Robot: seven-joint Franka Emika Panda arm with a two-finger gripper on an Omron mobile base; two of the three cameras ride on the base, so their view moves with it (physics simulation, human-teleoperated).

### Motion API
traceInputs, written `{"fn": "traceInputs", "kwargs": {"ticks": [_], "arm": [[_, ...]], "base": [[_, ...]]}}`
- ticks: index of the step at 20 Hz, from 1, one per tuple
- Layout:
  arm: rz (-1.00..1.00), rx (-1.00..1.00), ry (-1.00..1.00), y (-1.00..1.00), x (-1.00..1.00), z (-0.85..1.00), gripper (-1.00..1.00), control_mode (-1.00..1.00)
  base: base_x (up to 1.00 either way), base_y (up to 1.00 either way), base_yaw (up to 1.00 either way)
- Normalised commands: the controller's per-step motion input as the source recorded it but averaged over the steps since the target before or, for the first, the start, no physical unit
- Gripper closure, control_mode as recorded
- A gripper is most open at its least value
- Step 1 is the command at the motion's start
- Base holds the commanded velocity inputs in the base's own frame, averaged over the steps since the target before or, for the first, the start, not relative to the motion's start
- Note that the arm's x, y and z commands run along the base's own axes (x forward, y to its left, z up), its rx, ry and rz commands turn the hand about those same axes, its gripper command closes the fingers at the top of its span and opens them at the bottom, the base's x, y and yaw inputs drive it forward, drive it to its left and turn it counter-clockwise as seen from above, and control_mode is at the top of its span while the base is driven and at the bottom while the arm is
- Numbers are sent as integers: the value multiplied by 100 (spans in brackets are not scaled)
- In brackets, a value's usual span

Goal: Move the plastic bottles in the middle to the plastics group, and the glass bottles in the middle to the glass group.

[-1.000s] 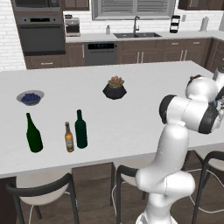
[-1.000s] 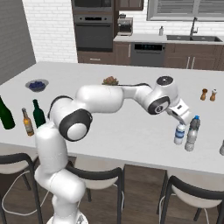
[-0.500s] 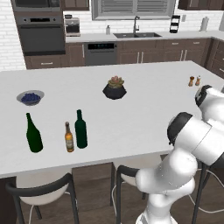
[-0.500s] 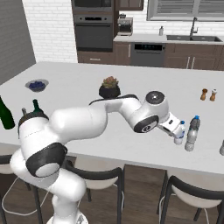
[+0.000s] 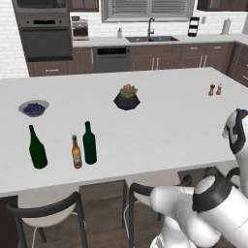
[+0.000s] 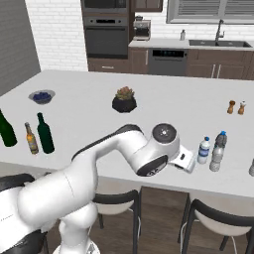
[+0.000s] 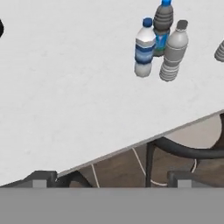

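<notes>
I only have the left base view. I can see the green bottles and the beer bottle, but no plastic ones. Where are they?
Observer: The right base view has them close together near the front edge of the counter, to the right of the arm: a blue-label bottle, a clear bottle and a blue-capped bottle behind it.
Operator: And my gripper?
Observer: The gripper is well above the counter near the front edge, just left of the blue-label bottle and not touching it.
Operator: Is it holding anything?
Observer: No. In the hand view the jaws stand wide open with nothing between them.
</notes>
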Motion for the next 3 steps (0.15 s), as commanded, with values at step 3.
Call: {"fn": "traceInputs", "kwargs": {"ticks": [3], "arm": [[21,0,-14,30,-89,26,-100,-100]], "base": [[0,0,0]]}}
